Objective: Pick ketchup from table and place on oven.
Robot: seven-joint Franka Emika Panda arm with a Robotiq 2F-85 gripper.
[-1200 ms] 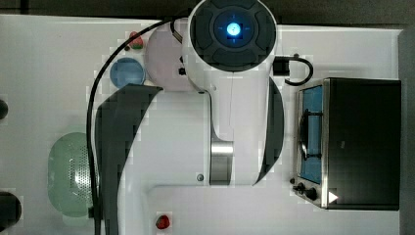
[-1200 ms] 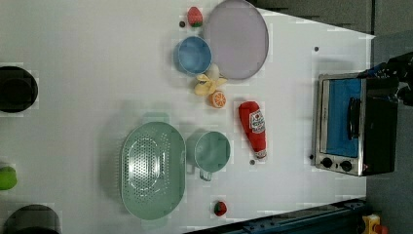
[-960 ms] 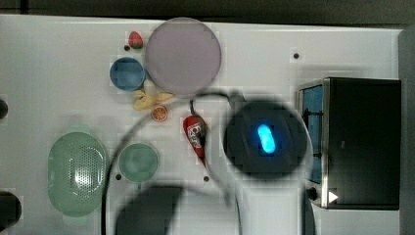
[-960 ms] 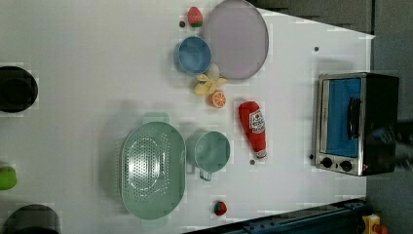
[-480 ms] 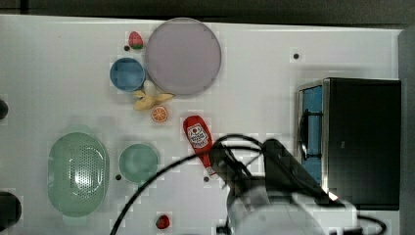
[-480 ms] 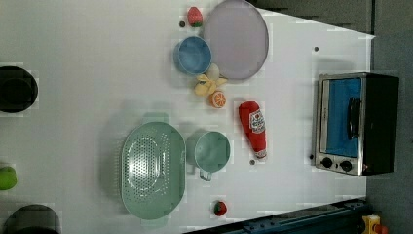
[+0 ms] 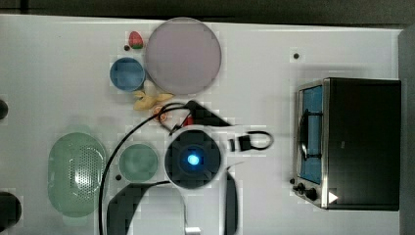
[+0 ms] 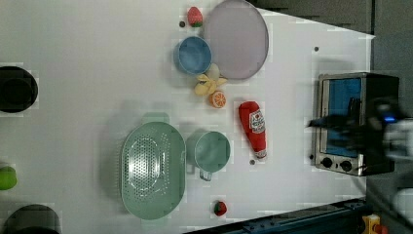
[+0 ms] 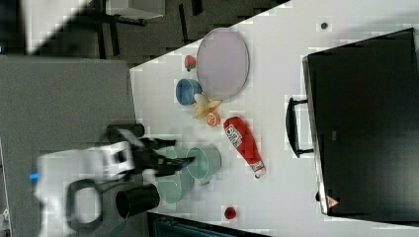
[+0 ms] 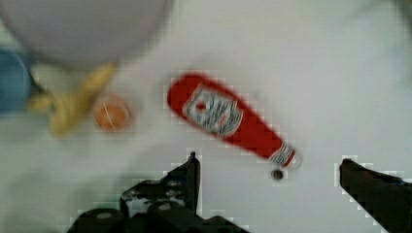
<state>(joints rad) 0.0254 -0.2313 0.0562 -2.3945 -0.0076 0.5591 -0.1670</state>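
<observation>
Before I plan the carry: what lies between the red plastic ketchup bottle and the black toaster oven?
Bare white table, in the left view, separates the red plastic ketchup bottle from the black toaster oven.

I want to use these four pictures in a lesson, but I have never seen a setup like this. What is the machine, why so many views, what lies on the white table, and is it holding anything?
The machine is a single robot arm ending in a two-fingered gripper. Three cameras stand off the arm and look at the same table from different sides; the fourth sits on the wrist and looks past the fingers.

On the table lie a red ketchup bottle on its side, a lilac plate, a blue bowl, a banana, an orange slice, a green cup, a green colander and two strawberries. A black toaster oven stands at the top view's right.

Nothing is held: the jaws stand wide open, above the bottle.
</observation>
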